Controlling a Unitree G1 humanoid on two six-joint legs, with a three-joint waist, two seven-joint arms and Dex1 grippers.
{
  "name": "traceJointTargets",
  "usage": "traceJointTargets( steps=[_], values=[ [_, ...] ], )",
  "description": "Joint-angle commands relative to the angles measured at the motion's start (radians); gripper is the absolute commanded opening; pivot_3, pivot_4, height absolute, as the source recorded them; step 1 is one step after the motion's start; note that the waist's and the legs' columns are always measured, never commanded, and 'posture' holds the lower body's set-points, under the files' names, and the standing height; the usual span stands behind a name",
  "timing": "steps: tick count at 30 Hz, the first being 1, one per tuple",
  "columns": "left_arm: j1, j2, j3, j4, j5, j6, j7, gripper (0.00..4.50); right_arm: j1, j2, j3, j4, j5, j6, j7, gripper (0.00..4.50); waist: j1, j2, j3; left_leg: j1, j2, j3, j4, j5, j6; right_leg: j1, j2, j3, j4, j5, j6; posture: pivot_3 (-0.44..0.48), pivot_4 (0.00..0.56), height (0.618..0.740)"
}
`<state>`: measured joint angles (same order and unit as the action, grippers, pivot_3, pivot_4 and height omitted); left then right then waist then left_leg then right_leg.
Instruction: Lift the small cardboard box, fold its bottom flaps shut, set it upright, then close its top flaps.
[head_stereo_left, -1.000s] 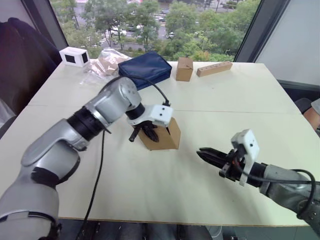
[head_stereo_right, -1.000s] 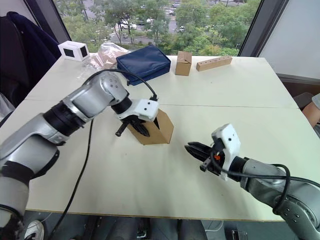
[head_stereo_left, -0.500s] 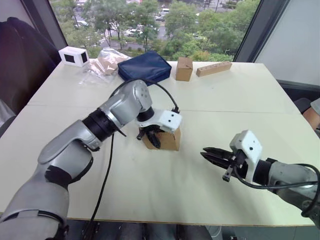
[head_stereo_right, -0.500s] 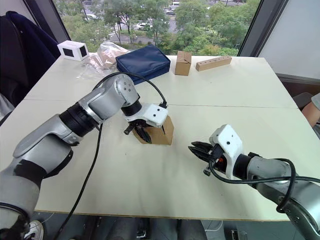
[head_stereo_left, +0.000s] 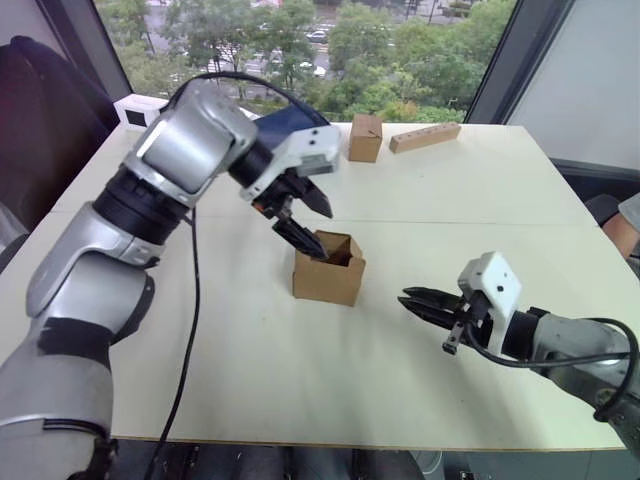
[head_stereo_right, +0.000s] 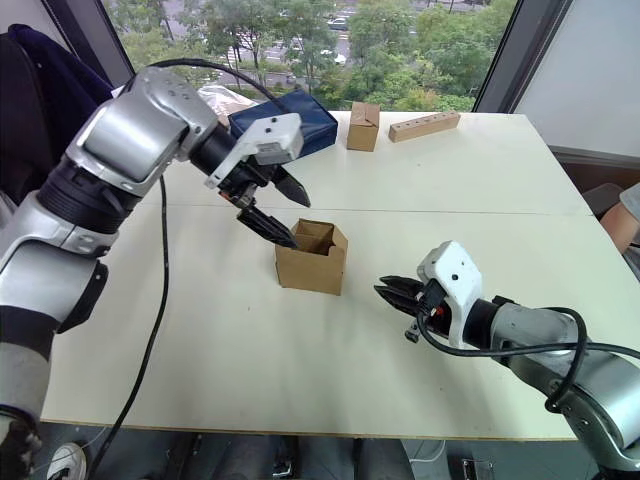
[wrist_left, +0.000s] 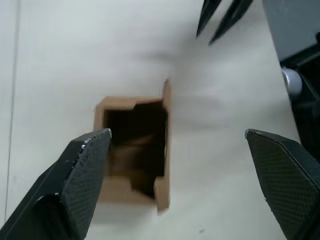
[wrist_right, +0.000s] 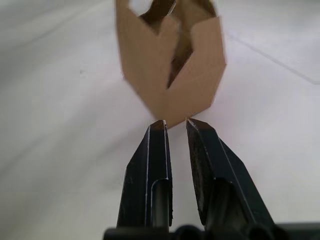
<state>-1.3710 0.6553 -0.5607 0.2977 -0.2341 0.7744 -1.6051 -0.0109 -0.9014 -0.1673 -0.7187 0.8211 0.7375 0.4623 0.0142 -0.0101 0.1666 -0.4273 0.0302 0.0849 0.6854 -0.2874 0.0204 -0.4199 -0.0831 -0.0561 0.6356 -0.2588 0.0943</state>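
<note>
From the head cameras, the small cardboard box (head_stereo_left: 327, 268) stands upright mid-tabletop (head_stereo_left: 480, 190), top flaps open; the left tool (head_stereo_left: 304, 217) hovers spread wide above its near rim, and the right tool (head_stereo_left: 418, 302) waits nearby. The left wrist view looks into the hollow box (wrist_left: 135, 150): likely light, thin-walled, easily crushed. The right wrist view shows narrowly parted fingers (wrist_right: 150, 165) facing a corner (wrist_right: 170, 75); flap edges look the safest hold.
</note>
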Motion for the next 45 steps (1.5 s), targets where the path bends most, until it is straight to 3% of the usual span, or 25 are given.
traceJointTargets(
  steps=[1,4,6,10,15,18,25,37,45],
  values=[
    [0.056,0.011,0.147,0.026,-0.037,-0.024,0.059,3.32,-0.062,0.046,0.022,0.036,-0.036,-0.011,-0.006,0.59,-0.001,0.000,0.000,0.000,0.000,0.000,0.000,0.000,0.000,0.000,0.000,0.000,0.000,0.000,0.000,0.000,0.150,0.740],
    [0.149,0.025,0.219,0.026,-0.027,-0.082,0.128,2.25,-0.100,0.080,0.070,0.078,-0.096,-0.014,-0.013,0.59,-0.002,0.000,0.000,0.000,0.000,0.000,0.001,0.000,0.000,0.000,0.000,0.000,0.000,0.000,0.000,0.000,0.150,0.740],
    [0.231,0.032,0.262,0.023,-0.011,-0.129,0.190,1.30,-0.130,0.108,0.115,0.120,-0.156,-0.017,-0.032,0.59,-0.002,0.000,0.000,0.000,0.000,0.000,0.001,0.001,-0.002,0.000,0.000,0.001,0.001,0.000,0.000,0.000,0.150,0.740],
    [0.355,0.007,0.340,0.012,-0.014,-0.098,0.334,0.05,-0.183,0.176,0.183,0.198,-0.247,-0.023,-0.066,0.59,-0.002,0.000,0.000,0.000,0.000,0.000,0.001,0.004,-0.006,-0.002,0.000,0.001,0.005,0.000,0.000,0.000,0.150,0.740],
    [0.490,-0.027,0.373,-0.032,0.025,-0.151,0.488,0.05,-0.213,0.237,0.233,0.259,-0.324,-0.023,-0.067,0.59,-0.001,0.000,0.000,0.000,-0.001,0.000,0.002,0.004,-0.006,-0.003,-0.001,0.002,0.010,0.000,0.000,0.000,0.150,0.740],
    [0.557,-0.059,0.392,-0.052,0.033,-0.164,0.571,0.00,-0.228,0.266,0.244,0.286,-0.347,-0.022,-0.061,0.01,-0.001,0.000,0.000,0.000,-0.001,0.000,0.002,0.004,-0.006,-0.003,-0.001,0.002,0.010,0.000,0.000,0.000,0.150,0.740],
    [0.683,-0.100,0.378,-0.143,0.032,-0.158,0.651,0.00,-0.251,0.314,0.288,0.321,-0.401,-0.026,-0.027,0.01,-0.003,0.000,0.000,0.000,-0.001,0.000,0.002,0.004,-0.007,-0.003,-0.001,0.002,0.010,0.000,0.000,0.000,0.150,0.740],
    [0.777,-0.127,0.342,-0.268,0.014,-0.106,0.662,0.00,-0.298,0.362,0.348,0.364,-0.462,0.007,0.020,0.01,-0.002,0.000,0.000,0.000,-0.001,0.000,0.002,0.004,-0.007,-0.003,-0.001,0.002,0.010,0.000,0.000,0.000,0.150,0.740],
    [0.797,-0.129,0.327,-0.352,-0.024,-0.048,0.618,0.00,-0.280,0.383,0.272,0.302,-0.367,0.112,0.058,0.01,-0.002,0.001,-0.001,0.000,-0.001,0.000,0.002,0.004,-0.007,-0.003,-0.001,0.002,0.010,0.000,0.000,0.000,0.150,0.740]
  ],
)
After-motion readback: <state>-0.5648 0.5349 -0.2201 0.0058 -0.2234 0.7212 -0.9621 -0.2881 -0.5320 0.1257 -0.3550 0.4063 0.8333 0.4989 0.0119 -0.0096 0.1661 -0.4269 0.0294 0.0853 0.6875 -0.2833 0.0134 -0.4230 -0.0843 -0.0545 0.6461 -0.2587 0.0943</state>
